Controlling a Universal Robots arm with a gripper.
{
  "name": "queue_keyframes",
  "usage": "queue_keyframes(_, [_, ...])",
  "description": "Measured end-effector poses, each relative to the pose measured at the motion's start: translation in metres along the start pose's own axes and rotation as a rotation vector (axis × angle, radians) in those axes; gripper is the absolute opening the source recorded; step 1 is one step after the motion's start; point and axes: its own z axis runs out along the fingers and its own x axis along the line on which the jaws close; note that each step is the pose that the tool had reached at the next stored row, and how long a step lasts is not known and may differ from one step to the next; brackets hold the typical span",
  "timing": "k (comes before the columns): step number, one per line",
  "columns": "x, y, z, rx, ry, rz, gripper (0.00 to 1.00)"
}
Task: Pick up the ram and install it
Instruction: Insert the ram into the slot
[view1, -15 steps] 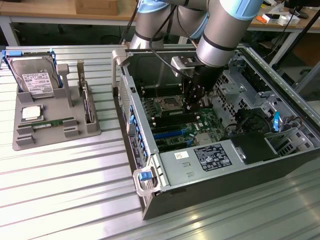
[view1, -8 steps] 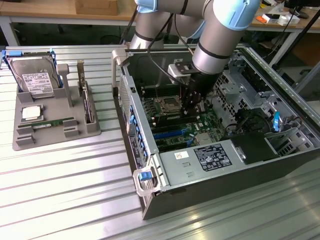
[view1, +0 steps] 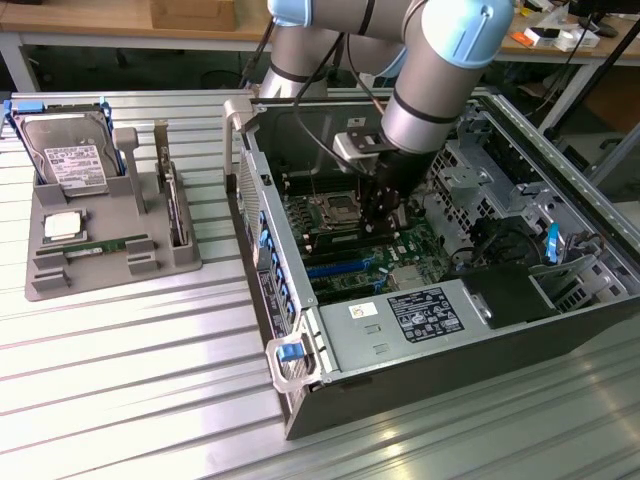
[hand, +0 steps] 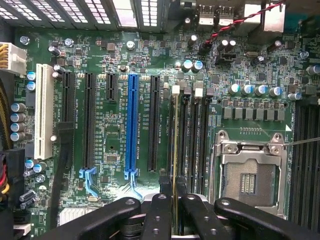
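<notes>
In the wrist view the ram (hand: 175, 145) shows edge-on as a thin green-gold strip, and my gripper (hand: 174, 205) is shut on it, with a black finger (hand: 159, 215) on either side. The stick hangs in line with the black memory slots (hand: 189, 140) beside the empty processor socket (hand: 248, 180); whether it touches a slot I cannot tell. In the exterior view my gripper (view1: 385, 222) reaches down inside the open computer case (view1: 300, 300) over the green motherboard (view1: 345, 250).
A grey holder tray (view1: 110, 272) at the exterior view's left carries a hard drive (view1: 70, 160), a small square processor chip (view1: 62, 224) and another green stick (view1: 100, 246). Case walls and the drive cage (view1: 480, 180) hem in the arm. A blue expansion slot (hand: 132, 125) lies near the memory slots.
</notes>
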Motion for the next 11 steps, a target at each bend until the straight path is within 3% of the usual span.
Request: queue_keyframes(11, [-0.0004,0.0012,0.0041,0.0019,-0.0003,0.000,0.14])
